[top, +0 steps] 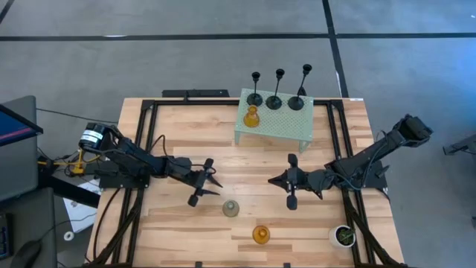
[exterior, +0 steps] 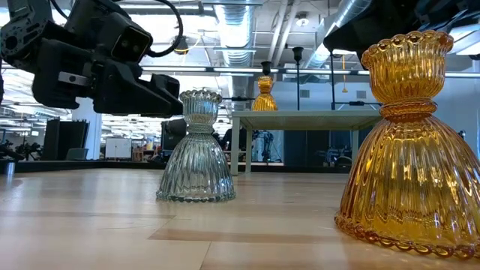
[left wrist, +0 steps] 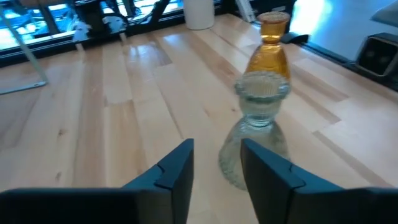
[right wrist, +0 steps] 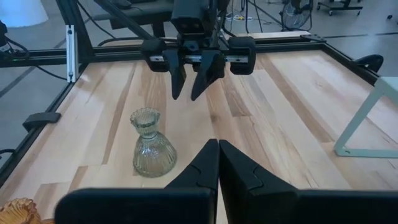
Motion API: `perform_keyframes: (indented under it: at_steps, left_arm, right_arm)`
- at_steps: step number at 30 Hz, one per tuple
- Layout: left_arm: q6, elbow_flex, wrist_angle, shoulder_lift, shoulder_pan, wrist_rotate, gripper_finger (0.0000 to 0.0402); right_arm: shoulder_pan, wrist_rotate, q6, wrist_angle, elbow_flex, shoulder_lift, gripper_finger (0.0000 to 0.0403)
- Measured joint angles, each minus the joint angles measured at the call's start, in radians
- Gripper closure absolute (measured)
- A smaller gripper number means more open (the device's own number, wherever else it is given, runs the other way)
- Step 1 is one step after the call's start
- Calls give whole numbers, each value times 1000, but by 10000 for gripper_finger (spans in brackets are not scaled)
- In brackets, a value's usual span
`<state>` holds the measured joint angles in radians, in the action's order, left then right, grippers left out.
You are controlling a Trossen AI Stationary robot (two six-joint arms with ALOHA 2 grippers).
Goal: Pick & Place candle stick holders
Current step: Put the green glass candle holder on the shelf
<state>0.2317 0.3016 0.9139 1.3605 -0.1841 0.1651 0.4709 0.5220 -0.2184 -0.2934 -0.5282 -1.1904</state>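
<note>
Here the left tool (left wrist: 216, 171) partly hides the pale holder's (left wrist: 258, 127) base.

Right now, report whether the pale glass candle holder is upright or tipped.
Upright: the pale glass holder rests flat on its base on the table, cup upward.

The table (top: 178, 227) is pale, smooth wood with visible grain, carrying a ribbed, glossy pale glass holder (exterior: 196, 150) and ribbed, glossy amber glass holders (exterior: 410, 142), beside matt dark plastic-looking gripper fingers (left wrist: 268, 177).
</note>
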Motion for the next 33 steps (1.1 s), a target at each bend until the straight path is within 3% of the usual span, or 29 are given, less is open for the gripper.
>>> perform_keyframes:
  at_steps: [6, 15, 24, 33]
  left_arm:
    - [-37, 0, 1, 31, 0, -7, 207]
    - [-65, 52, 125, 194, -20, 127, 132]
    - [-97, 211, 127, 357, -23, 131, 103]
    - [-170, 256, 127, 375, -38, 236, 97]
  right_arm:
    - [0, 0, 0, 0, 0, 0, 403]
    - [0, 0, 0, 0, 0, 0, 403]
    - [0, 0, 0, -1, 0, 0, 403]
    - [0, 0, 0, 1, 0, 0, 403]
